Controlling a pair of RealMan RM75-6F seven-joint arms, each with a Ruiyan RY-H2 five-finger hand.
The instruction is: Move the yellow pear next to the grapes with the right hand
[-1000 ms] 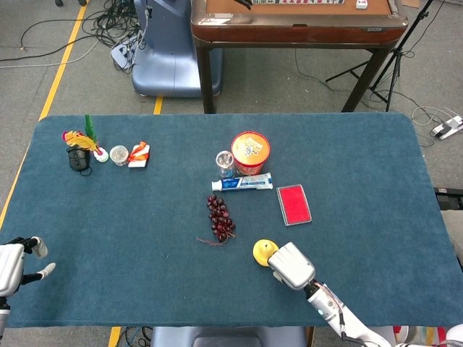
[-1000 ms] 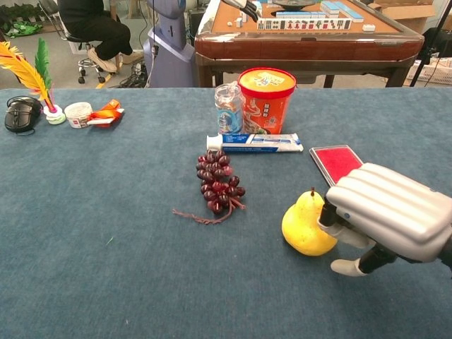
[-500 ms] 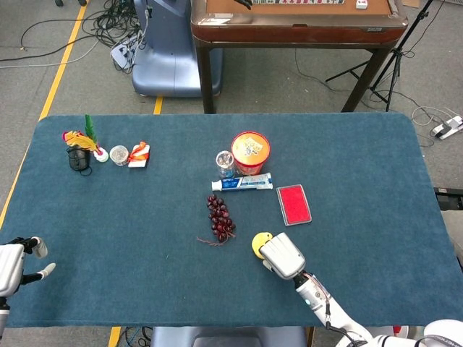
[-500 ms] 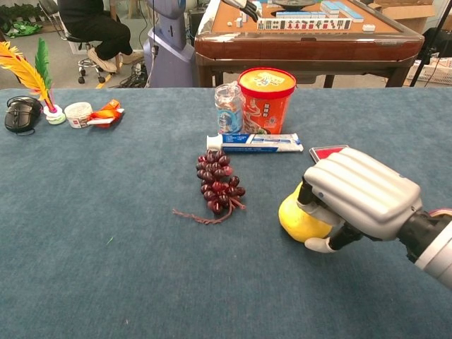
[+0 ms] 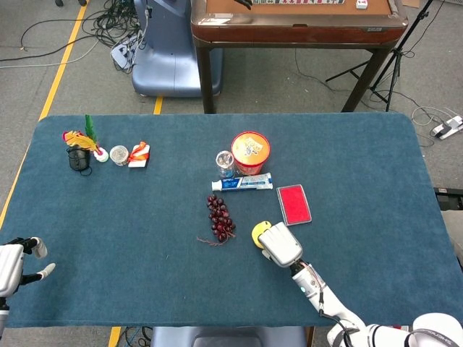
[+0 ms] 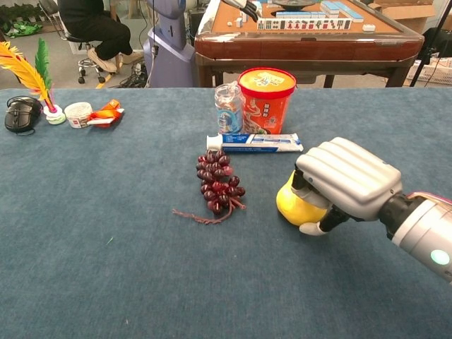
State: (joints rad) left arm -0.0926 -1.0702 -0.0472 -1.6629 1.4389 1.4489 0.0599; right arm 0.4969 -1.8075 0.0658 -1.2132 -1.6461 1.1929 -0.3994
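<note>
Table (image 5: pixel 376 166): broad bare blue cloth toward the near edge and both sides. Right hand (image 6: pixel 344 185) lies mid-table, fingers wrapped over the yellow pear (image 6: pixel 293 205), which sits on the cloth at the hand's 9 o'clock side. Grapes (image 6: pixel 219 183) lie at 9 o'clock from the pear, near but apart. Toothpaste tube (image 6: pixel 254 143), red tub (image 6: pixel 267 99) and a small bottle (image 6: pixel 228 107) crowd 12 o'clock. Red card (image 5: pixel 294 204) beside the hand. Left hand (image 5: pixel 14 265) rests at the table's near-left edge, fingers apart, holding nothing.
</note>
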